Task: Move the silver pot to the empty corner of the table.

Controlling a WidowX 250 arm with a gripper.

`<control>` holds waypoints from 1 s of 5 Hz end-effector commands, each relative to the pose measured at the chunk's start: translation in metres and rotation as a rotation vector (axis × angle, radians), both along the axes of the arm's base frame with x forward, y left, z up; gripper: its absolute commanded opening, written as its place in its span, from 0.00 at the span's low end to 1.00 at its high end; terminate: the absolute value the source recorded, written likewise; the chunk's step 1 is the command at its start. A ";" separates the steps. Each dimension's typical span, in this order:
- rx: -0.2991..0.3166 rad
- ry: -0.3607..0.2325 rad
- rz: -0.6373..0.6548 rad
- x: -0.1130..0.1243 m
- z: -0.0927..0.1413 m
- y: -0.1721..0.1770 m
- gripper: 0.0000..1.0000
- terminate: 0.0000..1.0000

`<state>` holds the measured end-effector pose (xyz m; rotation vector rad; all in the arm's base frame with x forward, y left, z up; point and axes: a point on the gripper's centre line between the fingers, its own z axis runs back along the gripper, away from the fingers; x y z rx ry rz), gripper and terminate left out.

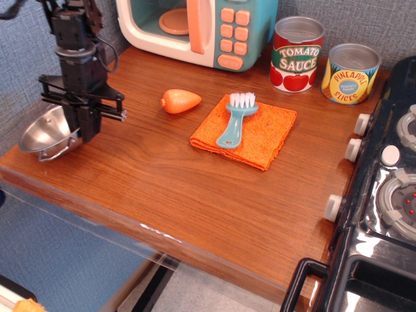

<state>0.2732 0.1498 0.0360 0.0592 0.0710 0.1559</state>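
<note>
The silver pot [44,132] is a shiny shallow steel bowl with a wire loop handle showing at its front. It sits about level at the bare front-left corner of the table [29,168], near the left edge. My gripper [84,129] points straight down at the pot's right rim. Its dark fingers are closed together on that rim. The arm rises from there toward the top left and hides part of the rim.
An orange toy carrot [180,101] lies mid-table. An orange cloth [260,133] carries a teal brush [235,118]. A toy microwave [201,29] and two tin cans [297,53] [351,73] stand at the back. A black toy stove [383,195] fills the right side.
</note>
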 end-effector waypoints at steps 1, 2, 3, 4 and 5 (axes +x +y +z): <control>-0.006 -0.040 -0.073 0.000 0.017 -0.020 1.00 0.00; -0.021 -0.065 -0.131 0.004 0.024 -0.036 1.00 0.00; -0.028 -0.128 -0.166 0.002 0.046 -0.046 1.00 0.00; -0.049 -0.172 -0.197 -0.001 0.059 -0.051 1.00 0.00; -0.038 -0.171 -0.211 -0.001 0.061 -0.057 1.00 0.00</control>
